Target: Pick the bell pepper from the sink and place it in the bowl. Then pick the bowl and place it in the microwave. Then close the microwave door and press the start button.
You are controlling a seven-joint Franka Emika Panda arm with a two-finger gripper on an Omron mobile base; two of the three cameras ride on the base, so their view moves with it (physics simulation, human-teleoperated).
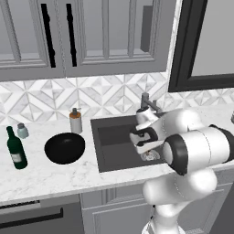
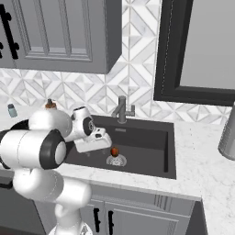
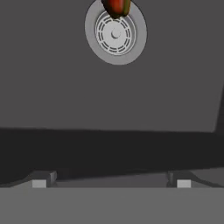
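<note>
Marbled desk (image 1: 55,176) carried black bowl (image 1: 65,147), beside sink (image 1: 107,151); claw (image 1: 145,148) hovered over basin. From right: bell pepper (image 2: 114,151) sat on drain (image 2: 116,160), apart from claw. From hand: pepper (image 3: 116,7) lay ahead, fingers (image 3: 39,183) spread wide, empty. Looked light, firm, slippery; best pinched across rounded middle, below stem.

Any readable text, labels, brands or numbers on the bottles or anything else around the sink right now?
None can be read.
Dark green glass bottle: pale label, too small and blurred to read.
Orange-bodied soap dispenser: no visible text.
Small grey-capped jar: no visible text.
</note>
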